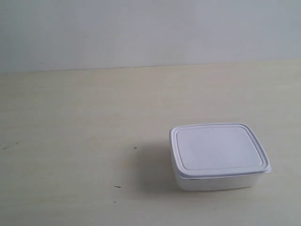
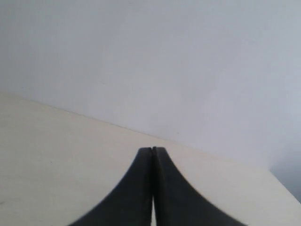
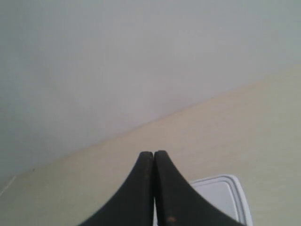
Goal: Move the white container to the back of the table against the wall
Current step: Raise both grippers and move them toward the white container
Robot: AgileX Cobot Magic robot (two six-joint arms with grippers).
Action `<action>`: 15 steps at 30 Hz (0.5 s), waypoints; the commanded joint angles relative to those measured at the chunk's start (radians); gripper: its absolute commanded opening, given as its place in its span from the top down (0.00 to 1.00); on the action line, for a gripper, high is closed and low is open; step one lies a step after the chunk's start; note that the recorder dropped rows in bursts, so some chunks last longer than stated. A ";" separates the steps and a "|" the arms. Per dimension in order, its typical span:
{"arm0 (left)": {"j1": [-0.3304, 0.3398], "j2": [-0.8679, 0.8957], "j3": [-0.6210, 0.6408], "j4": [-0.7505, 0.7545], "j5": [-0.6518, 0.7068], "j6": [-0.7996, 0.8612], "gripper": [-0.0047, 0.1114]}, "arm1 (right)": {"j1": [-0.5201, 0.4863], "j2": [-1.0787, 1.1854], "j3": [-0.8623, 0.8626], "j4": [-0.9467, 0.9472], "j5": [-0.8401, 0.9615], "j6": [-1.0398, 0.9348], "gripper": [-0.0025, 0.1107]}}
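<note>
White container (shallow); rounded corners

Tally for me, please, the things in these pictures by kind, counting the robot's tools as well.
White container: 1
Black tool: 2 (left tool, right tool, both shut)
Table: 1
Wall: 1
Total: 5
</note>
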 commanded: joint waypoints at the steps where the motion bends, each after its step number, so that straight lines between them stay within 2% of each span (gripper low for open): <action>1: 0.003 0.176 -0.157 -0.096 0.133 0.110 0.96 | -0.003 0.160 -0.203 -0.014 0.204 -0.081 0.98; 4: 0.003 0.326 -0.255 -0.363 0.319 0.438 0.96 | -0.003 0.259 -0.329 -0.014 0.317 -0.131 0.98; 7: 0.003 0.466 -0.319 -0.587 0.476 0.650 0.96 | -0.003 0.352 -0.440 -0.014 0.418 -0.148 0.98; 11: -0.012 0.548 -0.343 -0.608 0.507 0.687 0.96 | -0.003 0.435 -0.552 -0.014 0.531 -0.179 0.98; 15: -0.062 0.554 -0.343 -0.588 0.488 0.702 0.96 | -0.003 0.481 -0.608 -0.014 0.562 -0.189 0.98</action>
